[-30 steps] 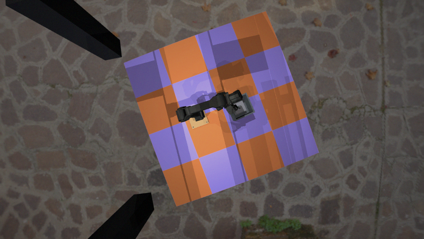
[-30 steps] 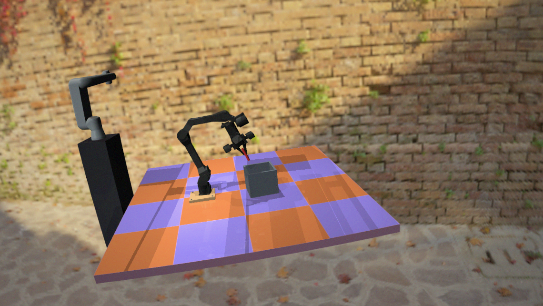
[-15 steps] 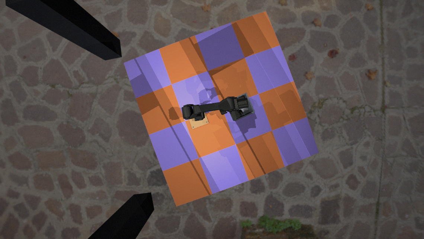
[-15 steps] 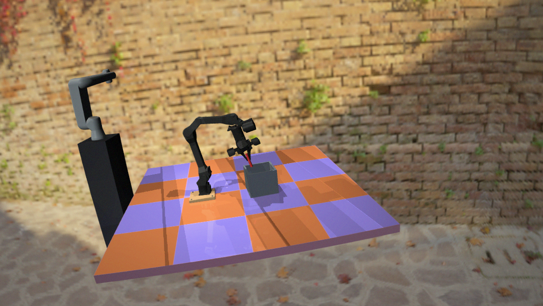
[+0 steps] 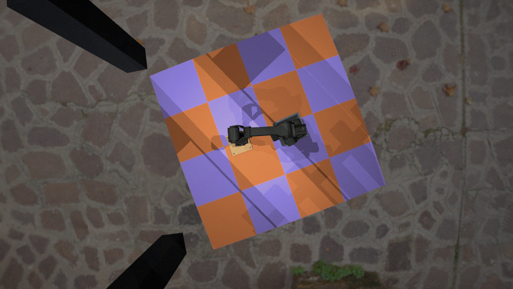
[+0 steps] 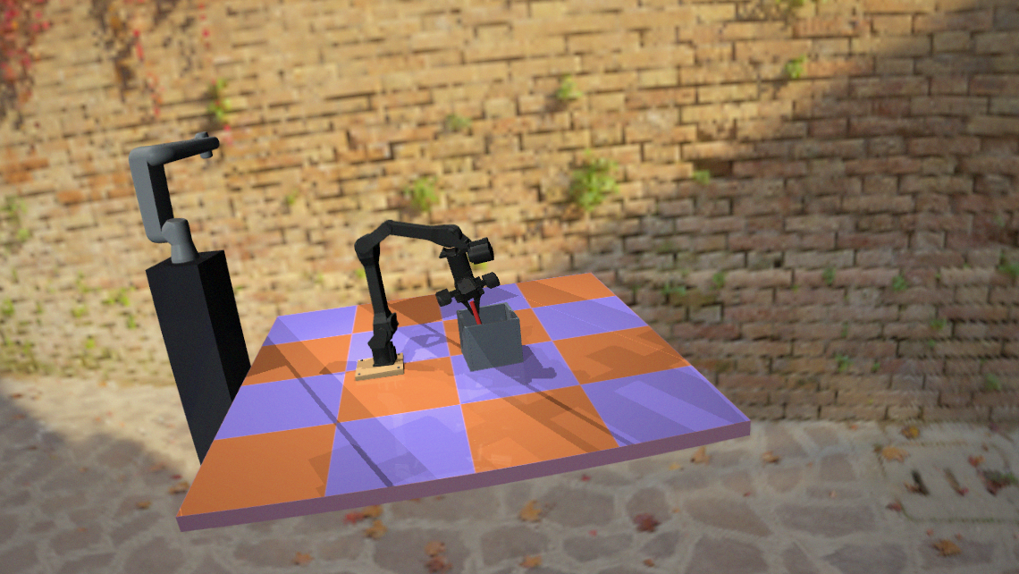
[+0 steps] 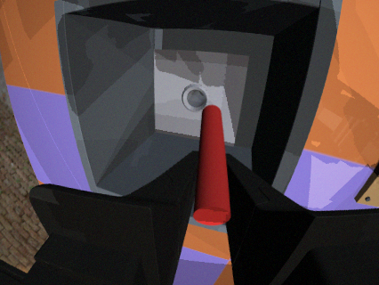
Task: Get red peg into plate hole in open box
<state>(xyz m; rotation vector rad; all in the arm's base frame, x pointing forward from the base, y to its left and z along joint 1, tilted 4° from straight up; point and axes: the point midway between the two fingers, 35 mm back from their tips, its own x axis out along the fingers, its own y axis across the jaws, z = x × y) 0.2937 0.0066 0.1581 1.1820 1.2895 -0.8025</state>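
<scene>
Wrist view: unlettered red peg [image 6: 475,313] [image 7: 213,166] between black fingers [image 6: 475,311]

Your arm [image 5: 262,131] [image 6: 376,285] now reaches farther out than a second ago, upper link closer to vertical. Gripper [image 5: 289,139] [image 6: 475,317] [image 7: 213,158] is lower, over the box [image 5: 298,115] [image 6: 492,346] [image 7: 107,89]; from the top you see less of its inside. Red peg [image 6: 475,312] [image 7: 213,165] goes from above the rim to lower end inside. Shadows on your checkered table [image 5: 258,161] [image 6: 399,434] [image 7: 42,129] have shifted too.
</scene>
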